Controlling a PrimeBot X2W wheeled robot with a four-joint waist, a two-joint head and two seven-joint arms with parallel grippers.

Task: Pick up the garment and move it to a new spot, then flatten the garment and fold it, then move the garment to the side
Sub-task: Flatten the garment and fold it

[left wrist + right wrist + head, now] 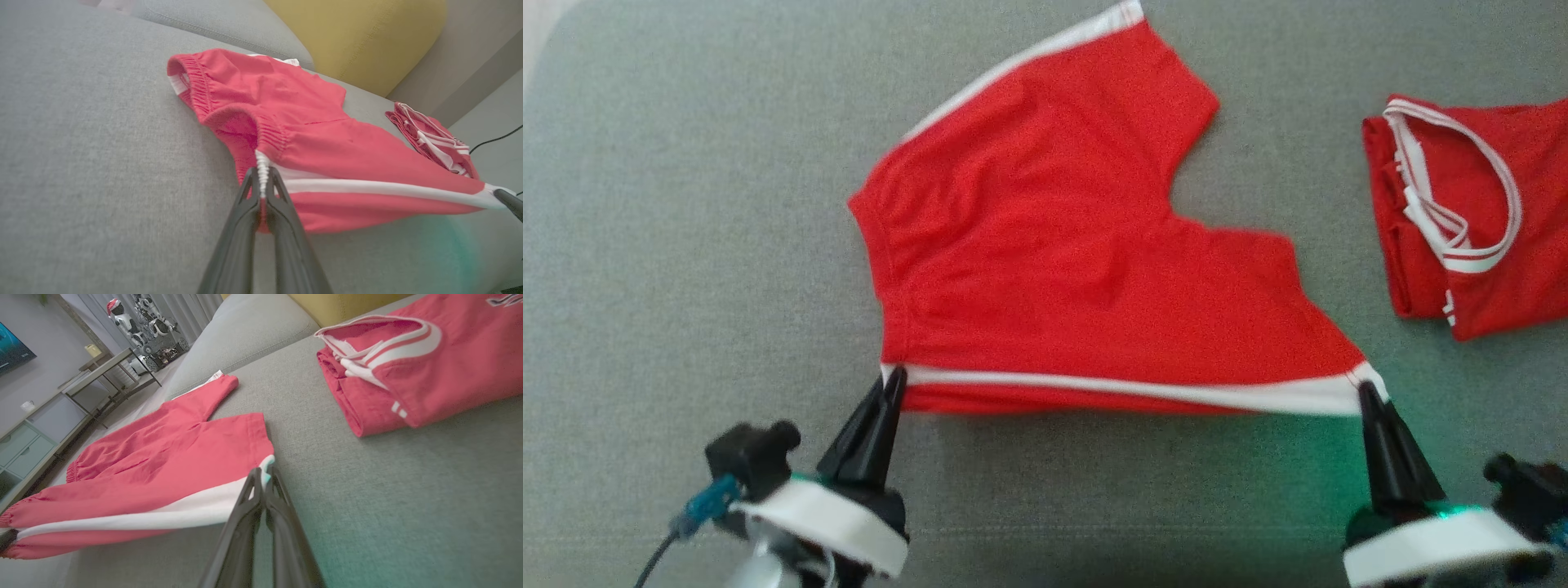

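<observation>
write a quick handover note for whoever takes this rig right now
Left gripper: shut on the shorts, at the waistband end of the white side stripe.
Right gripper: shut on the same stripe's leg-hem end.
Shorts lie spread on the grey sofa, near edge stretched between the grippers; a folded red garment lies apart to the right.
Done: shorts laid out fairly flat.
Left: fold them, move them aside.

Grey sofa seat, red shorts, folded red garment

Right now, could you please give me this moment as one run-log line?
left claw: shut on red fabric shorts with white side stripes, waistband end | right claw: shut on leg-hem end
</observation>
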